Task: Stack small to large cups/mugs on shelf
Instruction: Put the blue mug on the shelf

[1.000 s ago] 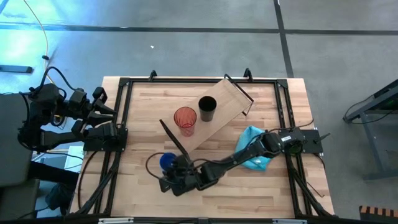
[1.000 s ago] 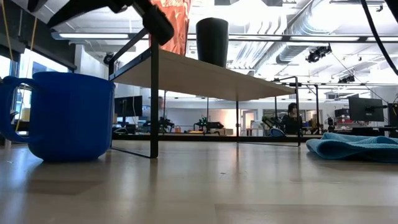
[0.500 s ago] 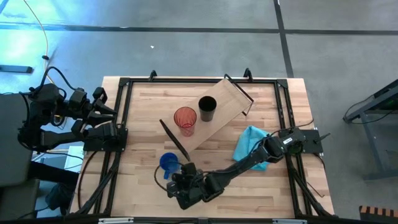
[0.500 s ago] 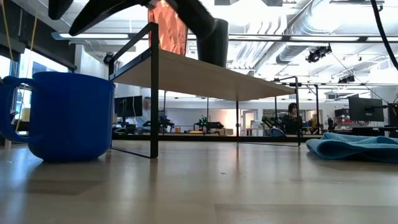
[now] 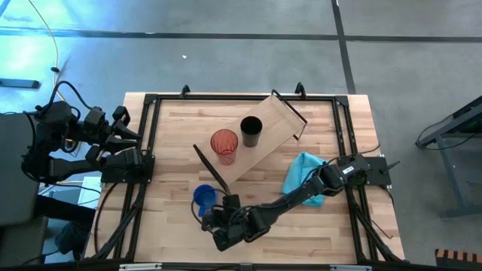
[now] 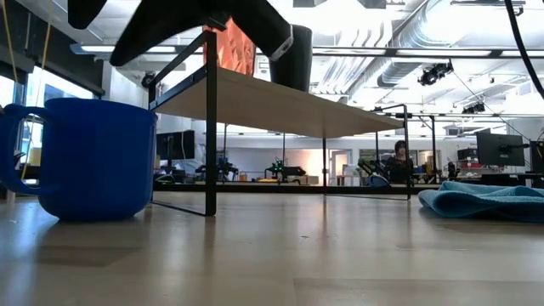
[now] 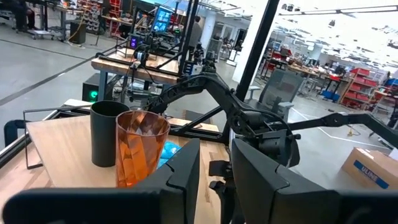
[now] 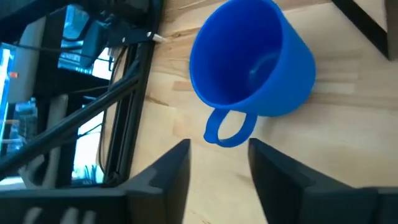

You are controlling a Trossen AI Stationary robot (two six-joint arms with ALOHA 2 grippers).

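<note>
The blue mug [image 5: 203,196] stands upright on the table near its front edge, handle [image 8: 229,129] turned toward my right gripper [image 8: 217,167]. That gripper is open and hovers just short of the handle, touching nothing. The translucent orange tumbler [image 5: 224,144] and the black cup [image 5: 251,132] stand side by side on the wooden shelf [image 5: 273,124], which rests on its black end brackets [image 6: 209,127]. My left gripper [image 7: 215,177] waits open off the table's left edge [image 5: 129,134], pointing level toward the shelf.
A light blue cloth [image 5: 304,178] lies crumpled on the table right of the shelf, under my right arm. Black rails [image 5: 151,150] frame the tabletop. Bare wood lies along the near edge beside the mug [image 6: 93,157].
My right gripper has drawn back from the blue mug toward the table's near edge and rolled about its own axis. The mug, earlier partly covered by it, now shows whole and stands where it was.
</note>
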